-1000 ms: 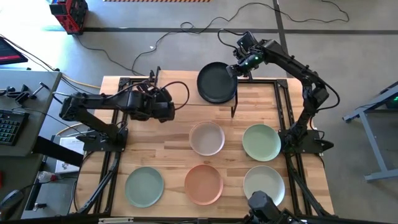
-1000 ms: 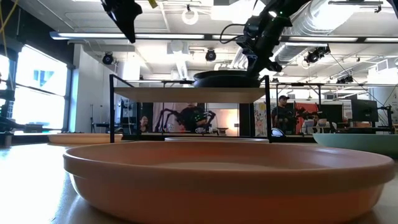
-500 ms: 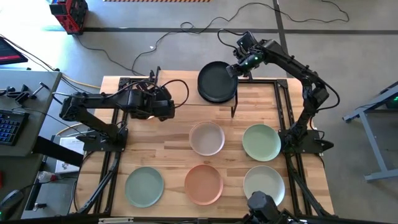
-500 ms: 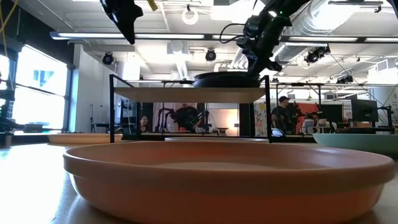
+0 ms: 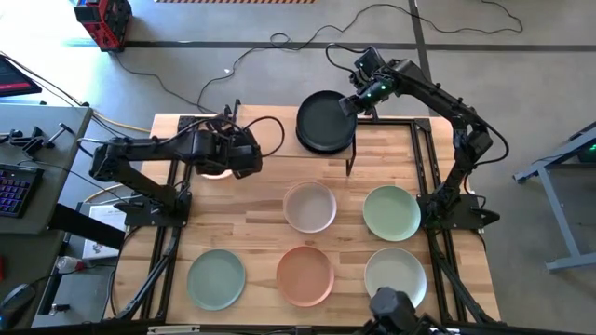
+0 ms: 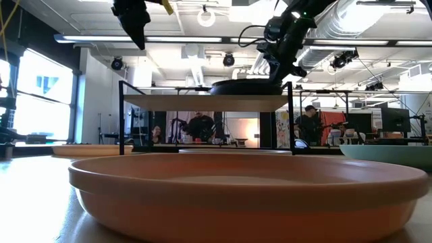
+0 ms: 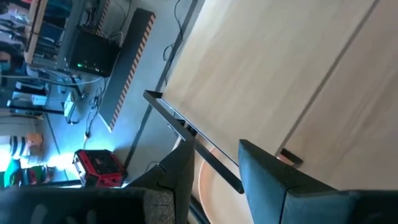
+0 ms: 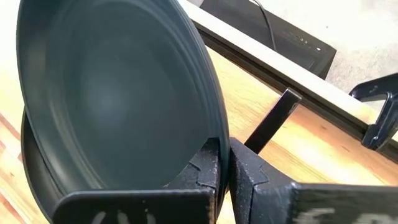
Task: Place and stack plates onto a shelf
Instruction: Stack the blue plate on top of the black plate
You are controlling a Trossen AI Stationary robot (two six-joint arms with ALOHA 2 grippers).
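Pinching the rim of the dark teal plate (image 8: 118,93) with my right gripper (image 8: 222,163), fingers clamped tight, holding it over another dark plate (image 8: 46,177) on the shelf (image 6: 206,102) at the far side. My left gripper (image 5: 244,158) hangs spread open, holding nothing, over the shelf's left end. Six more plates (image 5: 308,275) sit on the table (image 5: 261,223) nearer in.
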